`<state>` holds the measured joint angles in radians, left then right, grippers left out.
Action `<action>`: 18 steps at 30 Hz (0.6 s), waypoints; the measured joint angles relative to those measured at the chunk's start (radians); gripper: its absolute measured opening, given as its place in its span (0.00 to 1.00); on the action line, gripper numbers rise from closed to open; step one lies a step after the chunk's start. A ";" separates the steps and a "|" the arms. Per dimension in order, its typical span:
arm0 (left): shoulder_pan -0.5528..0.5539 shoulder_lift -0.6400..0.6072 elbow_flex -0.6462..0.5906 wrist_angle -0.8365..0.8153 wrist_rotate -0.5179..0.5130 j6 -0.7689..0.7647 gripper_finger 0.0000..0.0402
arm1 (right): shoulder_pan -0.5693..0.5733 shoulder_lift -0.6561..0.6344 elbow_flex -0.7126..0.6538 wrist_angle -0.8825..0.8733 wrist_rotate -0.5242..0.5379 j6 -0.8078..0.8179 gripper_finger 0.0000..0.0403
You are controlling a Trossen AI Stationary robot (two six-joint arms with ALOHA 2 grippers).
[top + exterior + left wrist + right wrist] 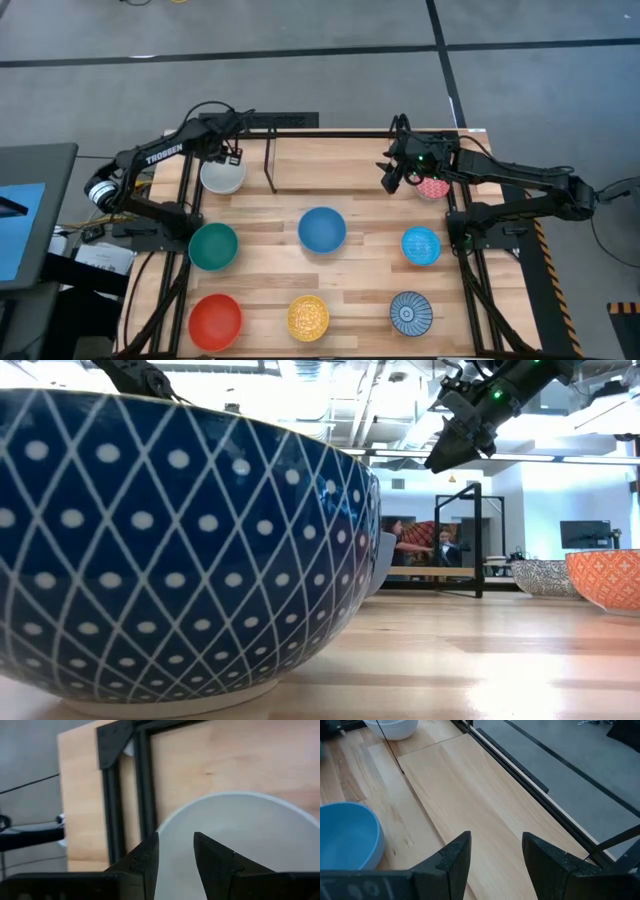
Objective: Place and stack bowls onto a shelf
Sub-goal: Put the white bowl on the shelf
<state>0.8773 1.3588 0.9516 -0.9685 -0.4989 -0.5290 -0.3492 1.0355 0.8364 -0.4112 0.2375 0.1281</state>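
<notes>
White glazed ceramic fills the left wrist view: the small round white bowl [223, 176] sits near the far left corner of the butcher-block counter [365, 265], just beside the narrow light-wood shelf with black wire uprights [330, 160] that runs along the far edge. The left tool [226, 150] hovers over the bowl's far rim with its fingers [145, 862] parted by a narrow gap and gripping nothing. The right tool [391, 178] hangs above the shelf's right end, fingers [455, 857] spread and empty, with the red-pink patterned bowl [434, 186] just beside it.

None of the bowls is on the shelf yet. The plain blue bowl [322, 229] sits mid-counter, with the green bowl [213, 246] toward the left edge and the speckled light blue bowl [421, 245] toward the right edge. Along the near edge stand the red bowl [215, 320], the yellow patterned bowl [308, 317] and the blue-white patterned bowl [410, 312].

The step in hand looks like the left tool taking the white bowl. It would do well to straddle the rim, one finger inside and one outside, and close firmly, since glazed ware is likely slippery. The lift should clear the black frame before the bowl crosses onto the shelf and is set down level, leaving room beside it.
</notes>
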 joint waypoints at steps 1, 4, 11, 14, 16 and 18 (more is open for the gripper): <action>0.000 0.009 0.000 -0.016 0.001 -0.003 0.27 | 0.000 0.000 0.000 -0.001 0.000 0.002 0.50; -0.016 0.026 -0.002 -0.086 0.033 -0.016 0.27 | 0.006 0.000 0.000 -0.001 0.000 -0.001 0.50; -0.096 0.031 -0.002 -0.272 0.175 -0.089 0.27 | 0.006 0.000 0.000 -0.014 0.000 -0.006 0.50; -0.142 0.030 -0.004 -0.343 0.171 -0.181 0.27 | 0.006 0.000 0.000 -0.025 0.000 -0.006 0.50; -0.171 0.028 -0.020 -0.344 0.170 -0.260 0.27 | 0.006 0.000 0.000 -0.025 0.000 -0.006 0.50; -0.197 0.028 -0.050 -0.328 0.176 -0.368 0.27 | 0.006 0.000 0.000 -0.025 0.000 -0.006 0.50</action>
<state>0.6799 1.3869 0.9018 -1.2968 -0.3229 -0.8965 -0.3428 1.0355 0.8364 -0.4358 0.2371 0.1226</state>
